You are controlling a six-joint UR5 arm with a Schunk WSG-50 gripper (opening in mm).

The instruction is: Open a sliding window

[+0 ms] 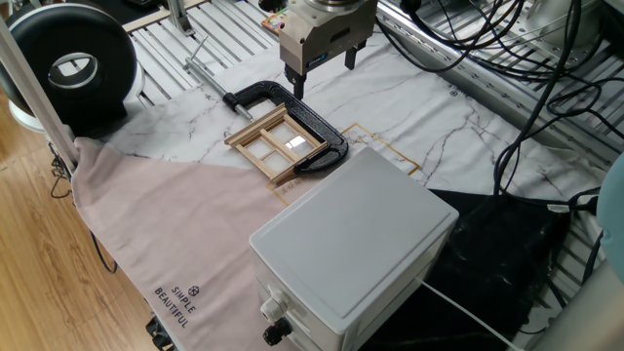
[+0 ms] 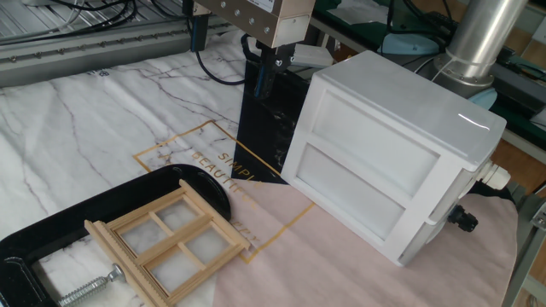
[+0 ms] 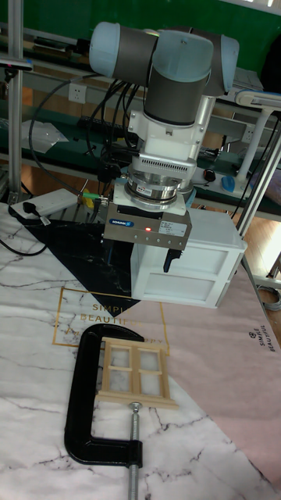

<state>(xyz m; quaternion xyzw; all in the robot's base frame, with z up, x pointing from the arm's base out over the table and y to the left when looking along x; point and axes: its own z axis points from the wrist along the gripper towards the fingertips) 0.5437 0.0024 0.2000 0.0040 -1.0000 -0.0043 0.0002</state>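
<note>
**3 risks before the window is touched**

1 gripper (image 3: 140, 256) hangs above the table with its jaws spread wide and nothing between them. It sits well above the sliding window (image 3: 134, 373), which lies flat on the marble-patterned cloth. The window is held across its frame by the black C-clamp (image 3: 78, 391), whose screw tip presses on the window's near edge.

Risk 1: the clamp's arc curves closely round 1 side of the window. In one fixed view the gripper (image 1: 324, 76) stands over the clamp's far bend (image 1: 327, 136). A straight descent there could land a finger on metal instead of wood.

Risk 2: the bars of the window (image 1: 278, 144) look thin. A finger set on the outer frame rather than the moving sash would push against the clamp. That could make the whole assembly skid on the cloth or strain a bar.

Risk 3: the white box (image 2: 375, 153) stands near the window (image 2: 166, 243). A sweep toward it could bring the wrist against its wall.
</note>
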